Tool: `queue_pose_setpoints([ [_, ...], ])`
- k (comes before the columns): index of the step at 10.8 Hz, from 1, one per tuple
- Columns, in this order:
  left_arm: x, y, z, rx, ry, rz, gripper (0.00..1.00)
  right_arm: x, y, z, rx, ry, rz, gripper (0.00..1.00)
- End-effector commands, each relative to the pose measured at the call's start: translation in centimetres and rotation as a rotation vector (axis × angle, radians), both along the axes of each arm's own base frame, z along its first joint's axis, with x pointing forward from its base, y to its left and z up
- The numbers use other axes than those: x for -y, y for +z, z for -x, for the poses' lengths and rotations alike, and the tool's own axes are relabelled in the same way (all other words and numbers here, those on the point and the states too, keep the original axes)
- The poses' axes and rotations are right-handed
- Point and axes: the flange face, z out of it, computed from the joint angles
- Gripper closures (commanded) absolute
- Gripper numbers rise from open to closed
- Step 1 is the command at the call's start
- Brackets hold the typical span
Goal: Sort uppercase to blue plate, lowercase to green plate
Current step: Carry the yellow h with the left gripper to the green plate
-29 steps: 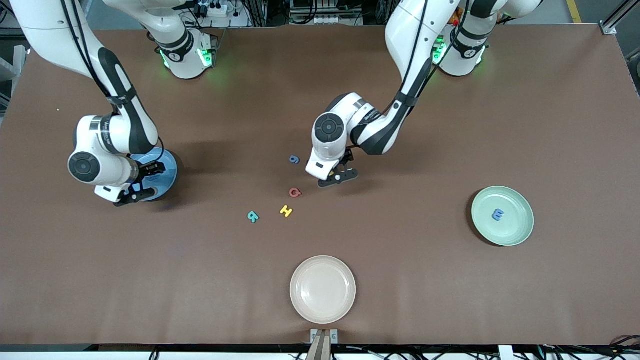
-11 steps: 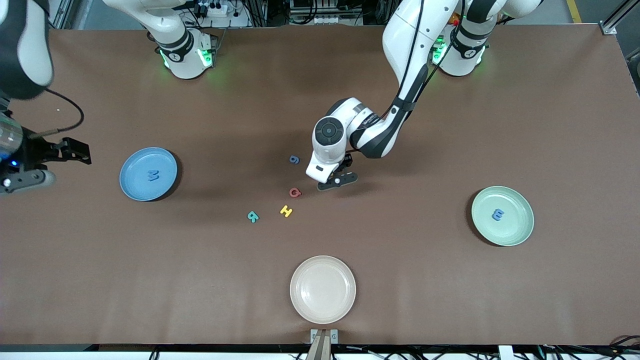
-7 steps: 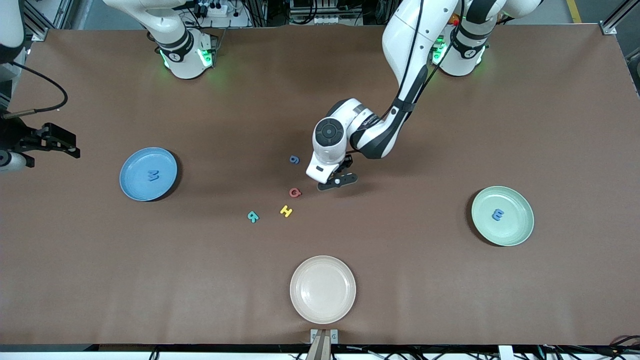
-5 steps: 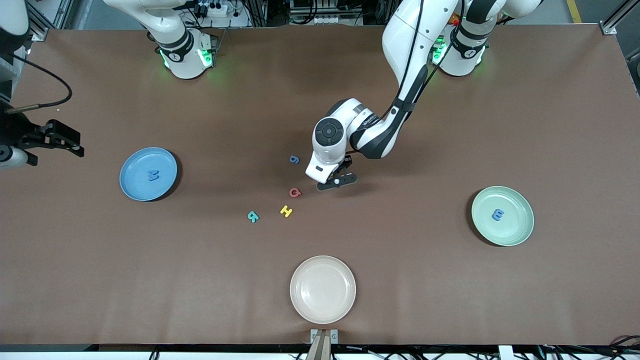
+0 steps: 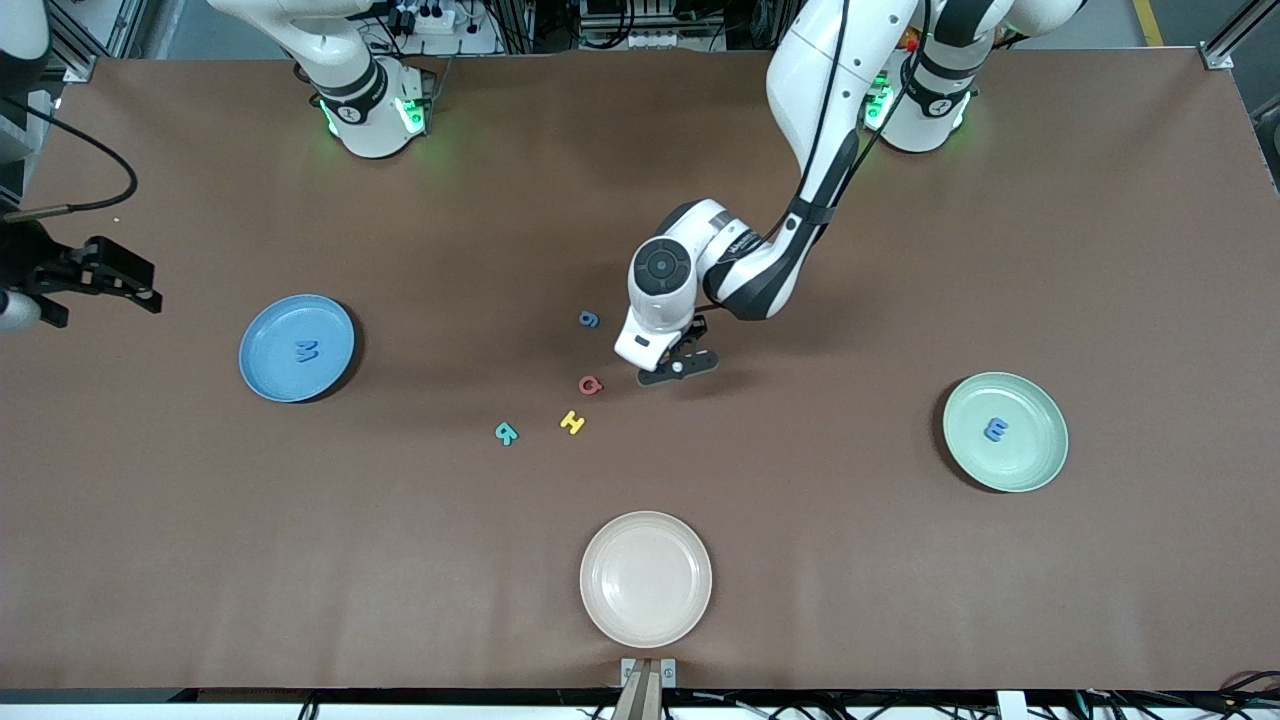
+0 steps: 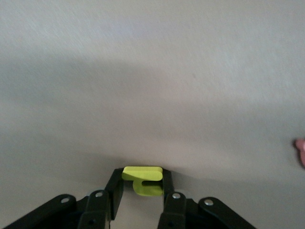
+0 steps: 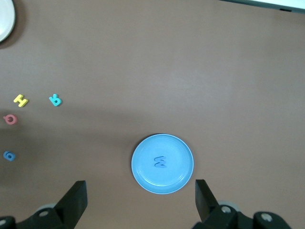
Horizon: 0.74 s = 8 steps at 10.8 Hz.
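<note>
Brown table cover (image 5: 900, 560) w/ three plates on it. Your left gripper (image 6: 141, 187) is down at the table mid-way, fingers (image 6: 115, 188) pinching the small yellow hooked foam letter (image 6: 143, 179); can't tell from the wrist view if it's lifted off the surface. In the front view that gripper (image 5: 676, 366) sits just beside the red foam Q (image 5: 590, 385), toward the left arm's end. Yellow foam H (image 5: 571, 422) and teal foam R (image 5: 506, 433) lie nearer the front camera than the Q, R toward the right arm's end. Small blue foam g (image 5: 589, 319) lies farther from the camera than the Q.

Round medium-blue plastic plate (image 5: 296, 347) at the right arm's end holds the blue foam M (image 5: 306, 350). Round pale mint-green plate (image 5: 1004, 431) at the left arm's end holds the blue e-like foam letter (image 5: 995, 429). Round beige plate (image 5: 645, 578) is nearest the camera, nothing in it.

Your right gripper (image 5: 95, 275) hangs up in the air at the table's edge past the blue plate, fingers spread wide, holding nothing; arm waits. Its wrist view looks down on the blue plate (image 7: 162, 163), M (image 7: 159, 161), H (image 7: 20, 100), R (image 7: 55, 100), Q (image 7: 10, 119), g (image 7: 8, 155).
</note>
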Motion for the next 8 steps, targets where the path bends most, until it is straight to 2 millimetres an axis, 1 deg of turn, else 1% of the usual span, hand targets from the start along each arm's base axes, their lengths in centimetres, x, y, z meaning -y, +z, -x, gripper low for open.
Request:
queue_pose_setpoints([
  [1, -1.7, 4.5, -2.6, 0.066, -0.014, 0.005, 0.90, 0.5, 0.0, 0.5, -0.004, -0.020, -0.021, 0.00],
  [2, -3.5, 6.6, -4.4, 0.073, -0.013, 0.012, 0.90, 0.4, 0.0, 0.5, -0.007, -0.018, -0.020, 0.00],
  [3, -5.8, 8.7, -6.2, 0.071, -0.023, 0.016, 0.90, 0.4, -0.3, 0.5, -0.008, -0.018, -0.020, 0.00],
  [4, -8.8, 10.8, -8.1, 0.059, -0.035, 0.018, 0.90, 0.4, -0.2, 0.7, -0.010, -0.018, -0.021, 0.00],
  [5, -11.8, 12.9, -9.7, 0.033, -0.058, 0.029, 0.90, 0.3, -0.8, 1.2, -0.019, -0.017, -0.019, 0.00],
  [6, -15.8, 14.9, -11.4, 0.005, -0.090, 0.047, 0.90, 0.2, -1.5, 1.5, -0.012, -0.017, -0.019, 0.00],
  [7, -19.7, 16.5, -12.6, -0.031, -0.136, 0.059, 0.90, 0.2, -1.8, 1.6, -0.012, -0.019, -0.018, 0.00],
  [8, -24.1, 17.4, -13.9, -0.059, -0.189, 0.064, 0.90, -0.1, -1.8, 1.7, -0.012, -0.014, -0.018, 0.00],
])
